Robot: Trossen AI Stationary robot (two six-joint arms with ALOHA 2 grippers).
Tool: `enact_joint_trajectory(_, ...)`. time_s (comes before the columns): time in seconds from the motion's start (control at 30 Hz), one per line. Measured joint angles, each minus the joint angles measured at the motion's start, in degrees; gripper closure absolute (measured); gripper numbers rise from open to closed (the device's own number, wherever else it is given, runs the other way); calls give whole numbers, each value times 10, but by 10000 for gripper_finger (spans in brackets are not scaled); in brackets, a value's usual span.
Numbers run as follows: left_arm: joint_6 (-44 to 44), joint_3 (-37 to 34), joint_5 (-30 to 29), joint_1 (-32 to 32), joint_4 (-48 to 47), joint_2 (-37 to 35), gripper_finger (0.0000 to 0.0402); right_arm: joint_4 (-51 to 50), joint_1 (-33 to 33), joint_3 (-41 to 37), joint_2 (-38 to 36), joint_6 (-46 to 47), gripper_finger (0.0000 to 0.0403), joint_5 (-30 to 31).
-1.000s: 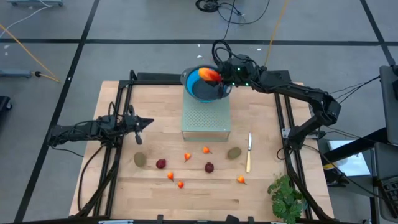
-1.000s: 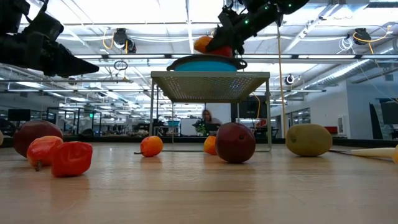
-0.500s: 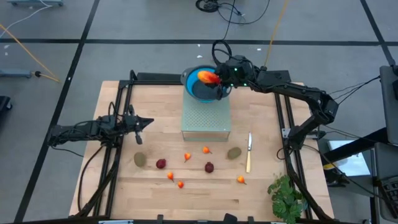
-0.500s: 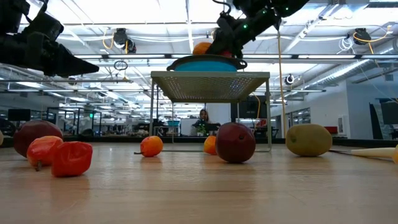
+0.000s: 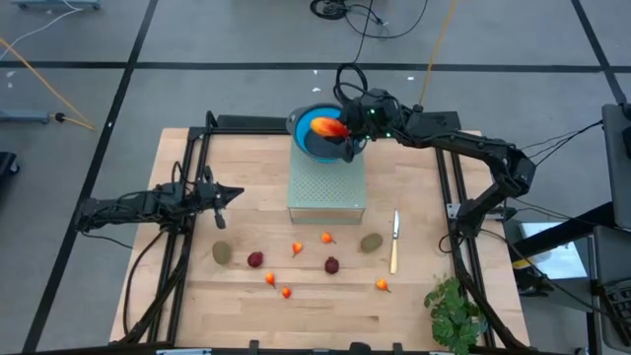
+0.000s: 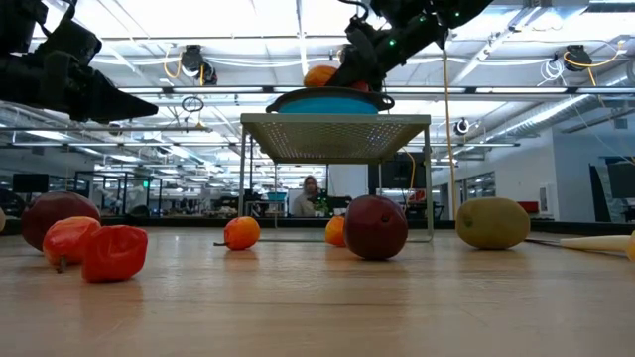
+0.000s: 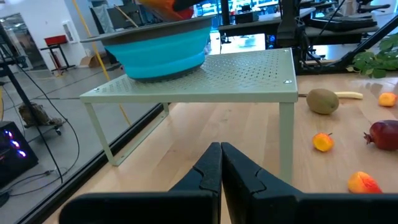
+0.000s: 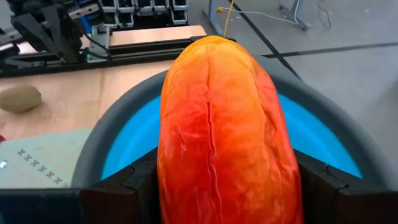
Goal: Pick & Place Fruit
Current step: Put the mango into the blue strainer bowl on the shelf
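Observation:
The red-orange mango (image 5: 328,125) hangs over the blue bowl (image 5: 306,146), with my right gripper (image 5: 345,129) shut on it. The bowl stands on a pale green perforated stand (image 5: 326,187) at the table's far middle. On the table near the front lie two brown kiwis (image 5: 222,252) (image 5: 371,242), two dark-red balls (image 5: 255,259) (image 5: 331,264) and several tiny orange fruits (image 5: 297,248). My left gripper (image 5: 237,192) waits shut at the table's left, level, touching nothing. My right gripper pinches the mango's two long sides (image 8: 171,177) between its fingers (image 8: 134,180), at the end nearest the wrist. The fingers come from the table's right, slanting a little downward, and lie along the mango. Its free end (image 8: 214,53) reaches out over the bowl's hollow; whether it touches the bowl I cannot tell.
A slim pale-handled knife (image 5: 395,242) lies right of the right kiwi. A green leafy bunch (image 5: 454,311) sits at the near right corner. Dark frame rails (image 5: 192,227) run along both table sides. A person (image 6: 308,193) shows in the room behind the stand.
My right gripper has rolled and tipped a little, still shut on the mango. The mango has swung slightly toward the table's left and sunk a bit closer to the bowl.

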Motion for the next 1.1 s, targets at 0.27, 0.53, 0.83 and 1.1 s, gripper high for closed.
enact_joint_trajectory(0.27, 0, 0, 0, 0, 0, 0, 392, 14, 3, 0, 34, -34, 167, -15)
enact_joint_trajectory(0.53, 0, 0, 0, 0, 0, 0, 392, 41, 3, 1, 45, -32, 167, -16)
enact_joint_trajectory(0.83, 0, 0, -1, 0, 0, 0, 392, 33, 2, 1, 45, -32, 167, -16)
enact_joint_trajectory(1.1, 0, 0, -16, 0, 0, 0, 392, 32, 0, 1, 45, -34, 167, -23)
